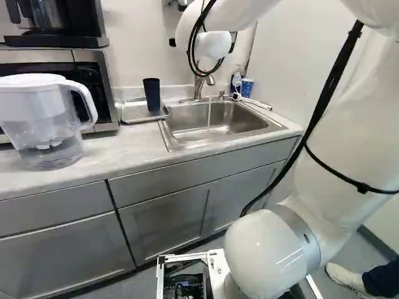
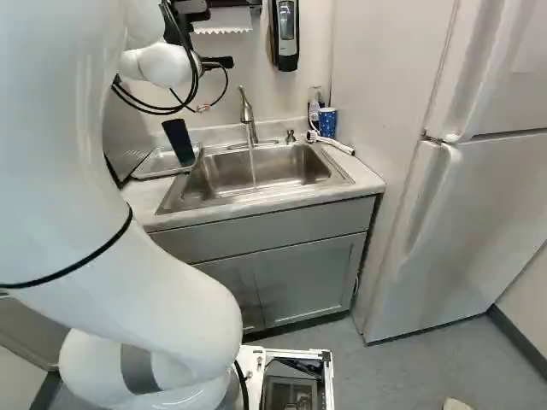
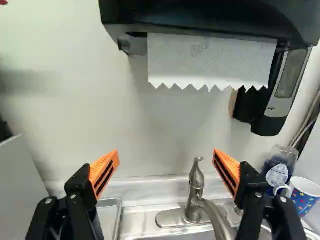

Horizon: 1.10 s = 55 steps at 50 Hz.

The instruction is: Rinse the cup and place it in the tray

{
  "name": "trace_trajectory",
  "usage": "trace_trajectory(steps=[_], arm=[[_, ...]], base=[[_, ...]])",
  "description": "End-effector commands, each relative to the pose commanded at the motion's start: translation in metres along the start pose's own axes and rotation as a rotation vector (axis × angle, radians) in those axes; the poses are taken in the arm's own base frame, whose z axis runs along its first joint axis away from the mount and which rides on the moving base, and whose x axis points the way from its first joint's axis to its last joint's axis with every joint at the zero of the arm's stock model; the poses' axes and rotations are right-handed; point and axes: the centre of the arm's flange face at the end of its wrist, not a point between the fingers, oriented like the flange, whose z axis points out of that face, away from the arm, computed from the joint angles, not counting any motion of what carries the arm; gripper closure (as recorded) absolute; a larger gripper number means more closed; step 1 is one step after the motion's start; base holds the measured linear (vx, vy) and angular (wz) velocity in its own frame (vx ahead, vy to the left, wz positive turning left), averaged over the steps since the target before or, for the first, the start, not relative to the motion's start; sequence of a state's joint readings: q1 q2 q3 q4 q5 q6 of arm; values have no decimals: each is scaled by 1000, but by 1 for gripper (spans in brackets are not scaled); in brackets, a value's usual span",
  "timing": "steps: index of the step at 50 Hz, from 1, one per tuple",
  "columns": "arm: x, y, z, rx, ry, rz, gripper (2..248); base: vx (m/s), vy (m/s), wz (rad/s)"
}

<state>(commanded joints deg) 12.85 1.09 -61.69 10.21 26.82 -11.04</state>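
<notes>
Seemingly the placing is done: the dark tumbler (image 1: pixel 151 94) stands in the metal tray (image 1: pixel 132 113), upper left of the left base view. The gripper (image 3: pixel 166 156) is spread wide, empty; the running faucet (image 2: pixel 247 113) likely needs closing next. Pale countertop (image 1: pixel 118 149); refrigerator (image 2: pixel 479 213) at the right base view's right.

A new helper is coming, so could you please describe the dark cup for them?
Find the steel sink, then the metal tray beside it. On it stands a tall, dark, plain-sided cup, unlike the patterned blue cup past the sink's other end.
</notes>
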Motion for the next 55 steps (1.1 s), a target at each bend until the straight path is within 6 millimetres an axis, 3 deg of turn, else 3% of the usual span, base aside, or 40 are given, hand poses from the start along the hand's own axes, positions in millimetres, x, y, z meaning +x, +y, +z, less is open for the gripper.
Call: trace_trajectory(steps=[24, 55], arm=[[-2, 14, 47, -29, -11, 1, 3], [-10, 14, 111, -25, -53, 3, 3]], base=[[0, 0, 0], [0, 0, 0]])
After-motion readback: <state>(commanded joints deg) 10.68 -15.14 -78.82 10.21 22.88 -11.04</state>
